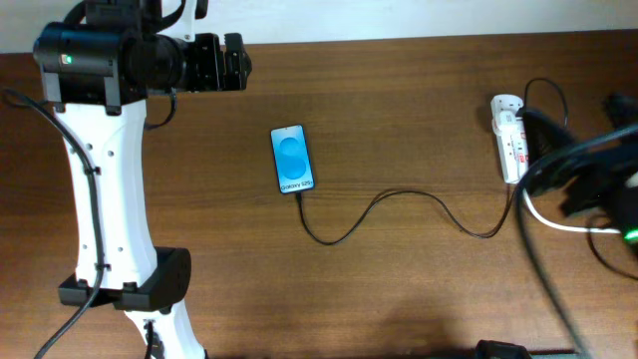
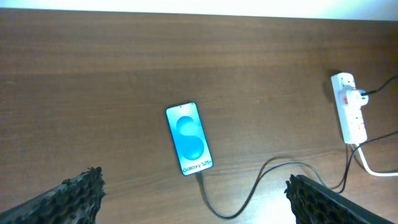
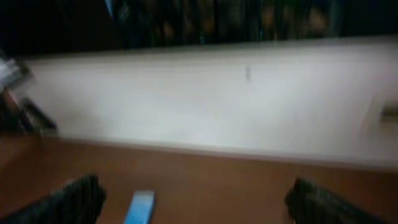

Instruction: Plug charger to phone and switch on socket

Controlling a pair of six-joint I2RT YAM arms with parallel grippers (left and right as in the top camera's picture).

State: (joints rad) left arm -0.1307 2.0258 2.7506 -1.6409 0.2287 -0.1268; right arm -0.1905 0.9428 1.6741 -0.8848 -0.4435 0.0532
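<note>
The phone (image 1: pixel 292 160) lies flat on the wooden table, blue screen up, with the "Galaxy" text at its near end. The charger cable (image 1: pixel 399 199) runs from the phone's near end, where its tip sits against the phone, in a curve to the white socket (image 1: pixel 509 140) at the right. My left gripper (image 1: pixel 239 62) is open and empty, high at the back left. Its wrist view shows the phone (image 2: pixel 189 138), cable (image 2: pixel 249 194), socket (image 2: pixel 349 112) and open fingers (image 2: pixel 194 185). My right gripper (image 1: pixel 548 175) is blurred beside the socket. It is open (image 3: pixel 196 194), with the phone (image 3: pixel 140 208) in view.
The socket's thick white cord (image 1: pixel 558 224) trails to the right edge. The left arm's white body (image 1: pixel 105 189) stands over the table's left side. A white wall (image 3: pixel 205 106) lies beyond the table's far edge.
</note>
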